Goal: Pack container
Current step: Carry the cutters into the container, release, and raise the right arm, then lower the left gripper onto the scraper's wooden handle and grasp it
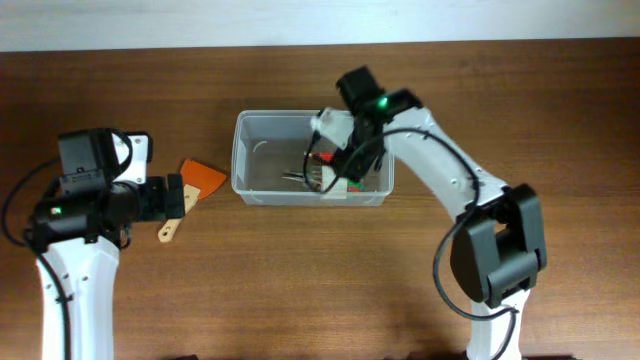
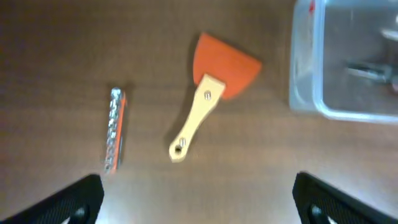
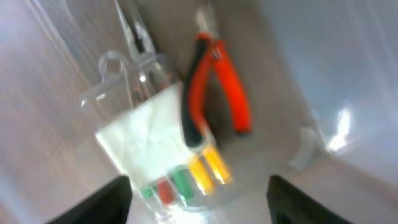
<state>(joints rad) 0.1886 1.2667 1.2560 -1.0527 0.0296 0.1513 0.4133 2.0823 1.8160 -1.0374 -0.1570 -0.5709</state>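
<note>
Right gripper [image 3: 198,202] fingers are seen spread apart, clamping nothing, low over the right half of the container [image 1: 262,165]. Beneath them, on the container floor, a clear packet [image 3: 155,143] of coloured bits and orange-handled pliers [image 3: 217,87] are noted. Left gripper [image 2: 199,202] is held wide apart, left of the container, near an orange scraper [image 2: 224,65].

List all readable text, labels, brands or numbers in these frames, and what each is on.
None reads in any view.
packet: white insert card, too blurred to read any print.
pliers: no marking visible on the orange handles.
scraper: no stamp or brand visible on blade or wooden handle.
container: clear plastic, no label visible.
</note>
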